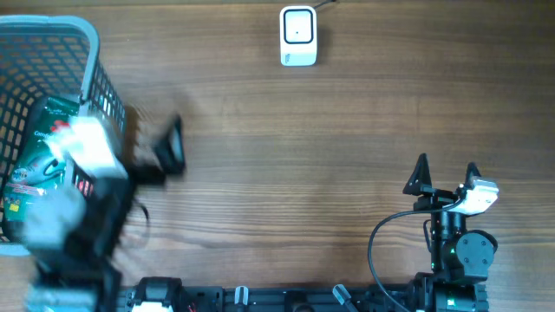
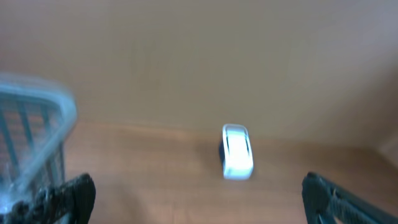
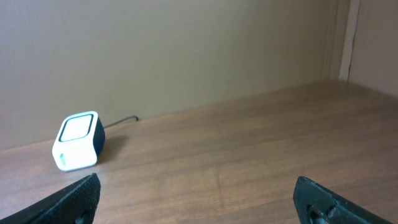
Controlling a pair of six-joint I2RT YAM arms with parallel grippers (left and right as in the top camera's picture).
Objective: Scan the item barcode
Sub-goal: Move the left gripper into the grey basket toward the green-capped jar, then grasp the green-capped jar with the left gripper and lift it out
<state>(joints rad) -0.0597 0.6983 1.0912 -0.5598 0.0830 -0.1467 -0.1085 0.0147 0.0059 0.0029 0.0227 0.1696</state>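
Observation:
A green packaged item (image 1: 36,147) lies inside the grey mesh basket (image 1: 94,61) at the far left. The white barcode scanner (image 1: 298,36) stands at the table's far edge; it also shows in the left wrist view as the scanner (image 2: 237,152) and in the right wrist view as the scanner (image 3: 78,141). My left gripper (image 1: 154,143) is motion-blurred just right of the basket, open and empty, as the left wrist view (image 2: 199,202) confirms. My right gripper (image 1: 446,170) rests open and empty at the near right, well short of the scanner (image 3: 199,202).
The basket's rim (image 2: 53,99) shows blurred at the left of the left wrist view. A black cable (image 1: 375,247) loops beside the right arm's base. Bare wooden table (image 1: 329,156) lies between the two grippers and the scanner.

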